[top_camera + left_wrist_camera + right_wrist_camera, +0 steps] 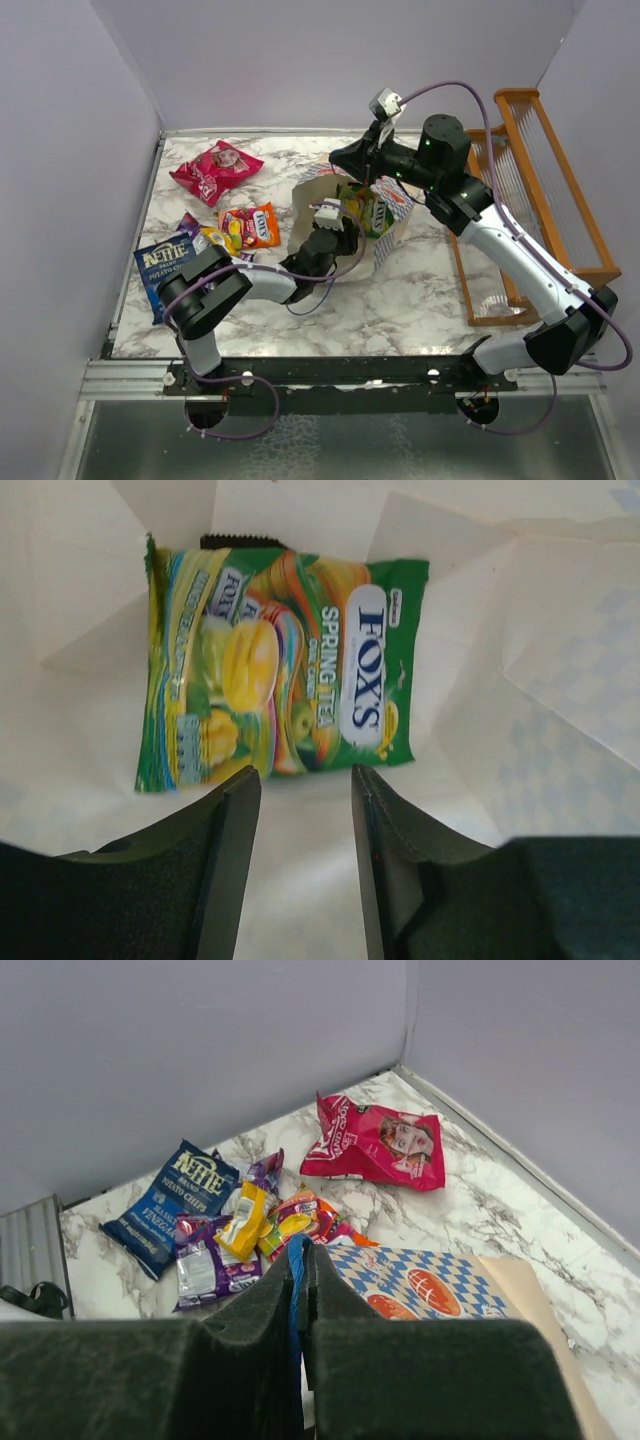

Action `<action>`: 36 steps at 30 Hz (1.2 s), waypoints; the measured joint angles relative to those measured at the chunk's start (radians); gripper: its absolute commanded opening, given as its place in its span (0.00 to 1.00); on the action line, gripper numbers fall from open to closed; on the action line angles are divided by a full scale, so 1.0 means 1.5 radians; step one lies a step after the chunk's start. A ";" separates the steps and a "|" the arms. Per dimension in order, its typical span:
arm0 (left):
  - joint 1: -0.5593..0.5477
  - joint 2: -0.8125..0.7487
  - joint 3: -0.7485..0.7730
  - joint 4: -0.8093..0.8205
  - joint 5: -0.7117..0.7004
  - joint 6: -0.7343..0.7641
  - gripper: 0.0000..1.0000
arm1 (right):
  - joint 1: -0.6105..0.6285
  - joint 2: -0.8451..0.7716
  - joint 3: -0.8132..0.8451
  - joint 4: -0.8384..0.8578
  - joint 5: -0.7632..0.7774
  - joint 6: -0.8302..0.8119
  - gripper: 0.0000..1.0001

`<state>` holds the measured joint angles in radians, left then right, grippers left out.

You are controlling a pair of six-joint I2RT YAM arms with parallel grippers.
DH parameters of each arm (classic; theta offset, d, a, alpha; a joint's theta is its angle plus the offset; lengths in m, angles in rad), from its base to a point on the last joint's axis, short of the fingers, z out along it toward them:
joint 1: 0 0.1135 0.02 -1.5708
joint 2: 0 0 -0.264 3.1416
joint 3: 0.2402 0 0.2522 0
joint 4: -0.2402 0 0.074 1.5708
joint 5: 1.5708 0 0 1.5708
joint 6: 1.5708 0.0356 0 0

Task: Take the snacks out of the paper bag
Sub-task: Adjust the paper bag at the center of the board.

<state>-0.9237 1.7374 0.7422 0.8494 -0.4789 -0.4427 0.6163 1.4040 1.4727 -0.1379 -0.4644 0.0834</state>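
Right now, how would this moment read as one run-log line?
left jaws: open inside paper bag, facing green packet | right jaws: shut on blue handle | pink bag: out on table

Green packet is glossy plastic, paper bag matt (table: smooth marble).

Lilac walls, marble tabletop, orange wooden rack

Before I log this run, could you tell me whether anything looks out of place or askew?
The paper bag lies tipped on its side, not upright, its blue cord handle pinched by the right gripper. One green Fox's packet lies inside.
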 measured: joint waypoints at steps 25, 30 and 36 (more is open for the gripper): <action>0.054 0.136 0.196 -0.151 0.052 0.130 0.67 | 0.000 -0.002 -0.001 -0.024 0.000 -0.027 0.02; 0.078 0.144 0.242 -0.223 0.051 0.137 0.68 | 0.000 -0.002 -0.001 -0.025 0.000 -0.037 0.02; 0.121 0.164 0.288 -0.269 0.077 0.137 0.72 | 0.000 -0.009 -0.003 -0.025 0.001 -0.043 0.02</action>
<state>-0.7425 1.9839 1.1736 0.4454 -0.3637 -0.2367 0.6163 1.3907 1.4689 -0.1753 -0.4629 0.0181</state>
